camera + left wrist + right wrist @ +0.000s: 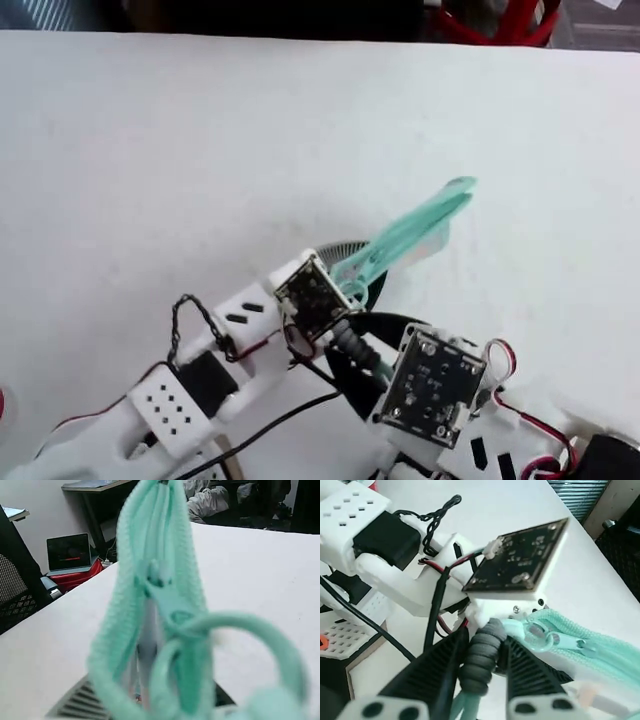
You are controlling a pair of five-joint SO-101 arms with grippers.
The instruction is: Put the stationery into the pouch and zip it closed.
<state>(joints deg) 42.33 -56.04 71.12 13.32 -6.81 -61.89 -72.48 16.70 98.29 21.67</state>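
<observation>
A mint green pouch (415,232) stands on its edge on the white table (150,150), tilted up toward the back right. Its near end sits in my left gripper (357,272), which looks shut on it. In the left wrist view the pouch (150,535) is close up, with the zip slider (170,600) near this end. A white pen (147,645) shows in the gap below the slider. My right gripper (482,647) is shut on a dark grey ribbed grip (479,662) tied to the mint pull loop (240,630). From above, the right gripper (350,340) sits just to the right of the left wrist.
The two arms crowd the front middle of the table, with cables (200,320) looping between them. A white perforated board (350,630) lies by the left arm's base. A dark chair (15,580) and a laptop (69,552) stand off the table's edge.
</observation>
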